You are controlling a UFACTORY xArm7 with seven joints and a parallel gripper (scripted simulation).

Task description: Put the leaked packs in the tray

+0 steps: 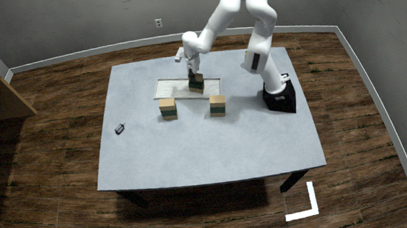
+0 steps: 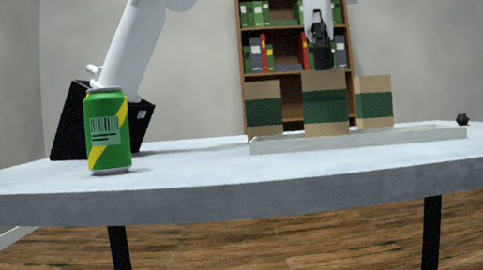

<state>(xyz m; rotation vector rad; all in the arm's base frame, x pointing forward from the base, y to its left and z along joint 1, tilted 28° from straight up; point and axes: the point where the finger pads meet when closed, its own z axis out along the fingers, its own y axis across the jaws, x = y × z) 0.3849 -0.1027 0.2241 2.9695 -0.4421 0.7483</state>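
Three tan coffee packs with a green band are on the table. One pack (image 1: 195,84) stands upright inside the flat grey tray (image 1: 174,88), towards its right part. It also shows in the exterior view (image 2: 325,101), as does the tray (image 2: 358,139). My gripper (image 1: 192,73) is open right at this pack's top, with nothing between the fingers; it also shows in the exterior view (image 2: 323,61). The two other packs stand upright on the table in front of the tray, one at the left (image 1: 168,109) and one at the right (image 1: 218,105).
A green soda can (image 2: 107,131) stands on the table near the robot base (image 1: 279,97). A small black object (image 1: 119,129) lies near the table's left edge. A wooden desk is off to the far left and a bookshelf stands behind the table.
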